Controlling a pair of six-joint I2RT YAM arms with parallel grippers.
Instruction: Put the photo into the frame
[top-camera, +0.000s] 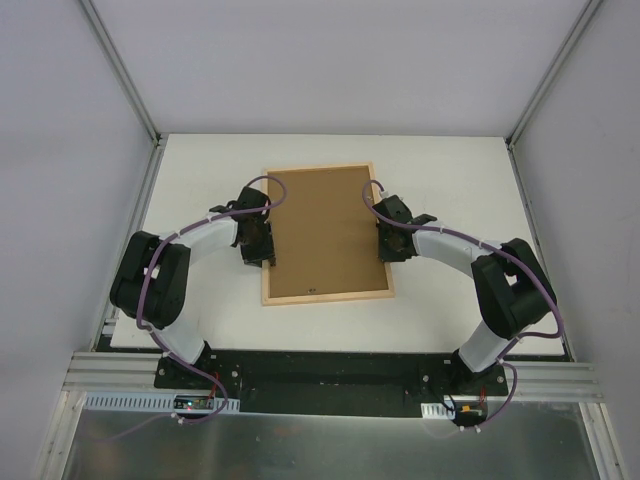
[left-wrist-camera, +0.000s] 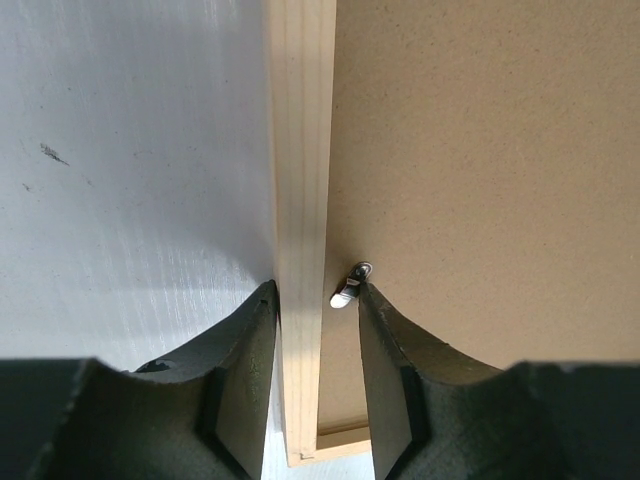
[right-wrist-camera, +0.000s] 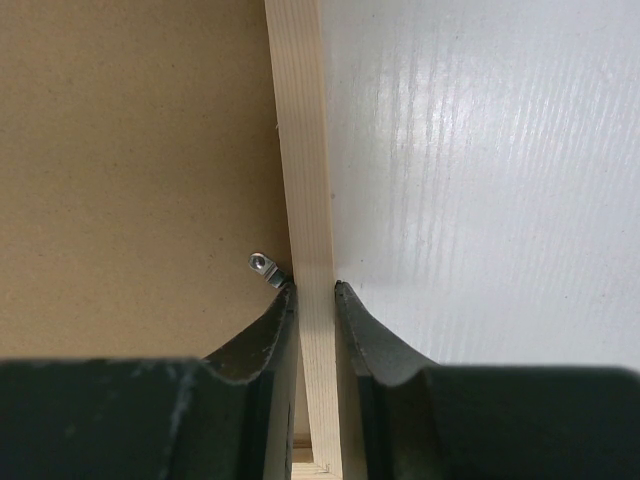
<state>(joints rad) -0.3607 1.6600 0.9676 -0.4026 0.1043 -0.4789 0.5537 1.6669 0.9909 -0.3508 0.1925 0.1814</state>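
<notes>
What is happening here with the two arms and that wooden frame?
The frame lies face down on the white table, with the brown backing board set in it. Each arm has its end effector astride one long side rail. The right end effector is closed on its rail. The left end effector stands a little wider, one finger beside a small metal tab. The photo is not visible.

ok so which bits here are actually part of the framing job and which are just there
Part of the job:
the frame, lying back up
brown backing board set in it
metal clips at the board's edge
left gripper and right gripper, each straddling a side rail
no sight of the photo

Just there:
white table
grey walls
</notes>
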